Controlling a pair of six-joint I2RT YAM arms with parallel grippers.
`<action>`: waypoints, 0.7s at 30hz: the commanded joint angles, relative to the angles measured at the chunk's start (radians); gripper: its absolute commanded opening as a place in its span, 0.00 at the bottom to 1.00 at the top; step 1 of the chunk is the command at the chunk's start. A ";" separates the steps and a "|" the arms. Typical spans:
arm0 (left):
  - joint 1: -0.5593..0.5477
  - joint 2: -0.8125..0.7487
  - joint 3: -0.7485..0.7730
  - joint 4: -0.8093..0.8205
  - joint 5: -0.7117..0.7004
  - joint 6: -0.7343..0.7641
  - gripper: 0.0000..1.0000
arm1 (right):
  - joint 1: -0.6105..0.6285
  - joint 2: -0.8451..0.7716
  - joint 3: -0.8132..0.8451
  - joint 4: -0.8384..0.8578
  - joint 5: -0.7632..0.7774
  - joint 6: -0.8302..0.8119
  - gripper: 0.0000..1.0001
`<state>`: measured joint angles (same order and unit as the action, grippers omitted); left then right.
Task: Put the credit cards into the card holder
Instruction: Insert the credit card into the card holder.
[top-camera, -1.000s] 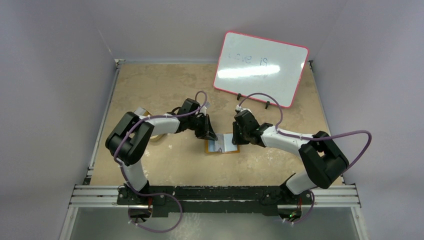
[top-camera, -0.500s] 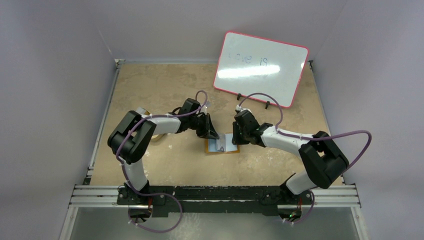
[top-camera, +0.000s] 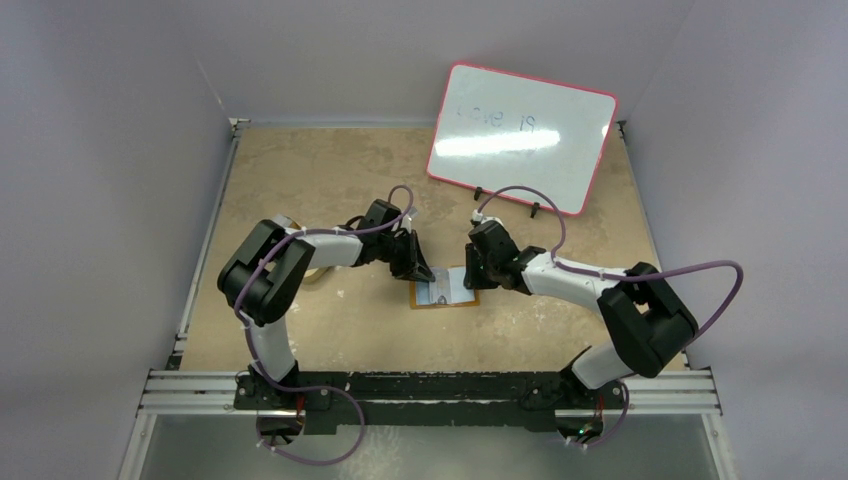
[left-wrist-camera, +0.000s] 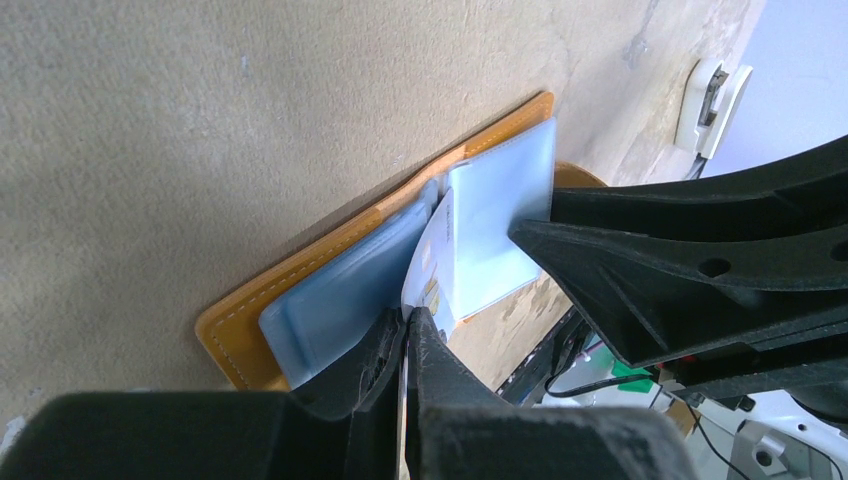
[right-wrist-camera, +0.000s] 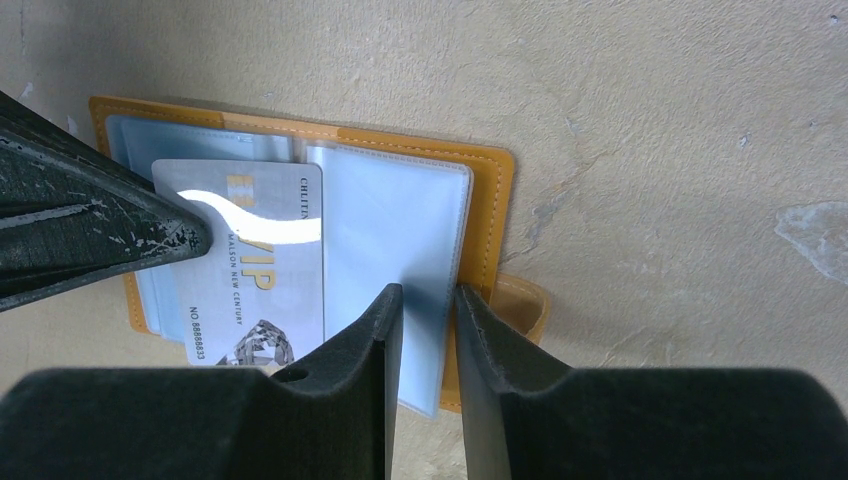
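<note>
Top external view: near the tabletop's middle lies the open wallet. My left tool is pressed together on a silver card's edge, over the wallet's left pockets. My right tool, slightly spread, straddles a clear sleeve's edge.

The credit card reads "VIP", "NEW CENTURY" and a number starting "NO 8888"; the whiteboard bears faint handwriting ending "19"
</note>
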<state>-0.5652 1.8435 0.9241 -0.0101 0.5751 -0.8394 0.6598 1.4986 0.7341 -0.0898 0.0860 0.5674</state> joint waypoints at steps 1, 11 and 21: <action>-0.002 -0.009 0.008 -0.051 -0.070 0.005 0.00 | -0.006 -0.007 -0.019 0.017 0.006 -0.004 0.28; -0.013 0.053 0.027 0.015 -0.043 -0.011 0.00 | -0.006 -0.005 -0.022 0.020 0.004 0.001 0.28; -0.016 0.073 0.044 0.042 -0.067 0.000 0.00 | -0.007 -0.017 -0.030 0.025 0.000 0.020 0.29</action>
<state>-0.5709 1.8832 0.9470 0.0154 0.5800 -0.8543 0.6579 1.4918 0.7227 -0.0742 0.0856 0.5762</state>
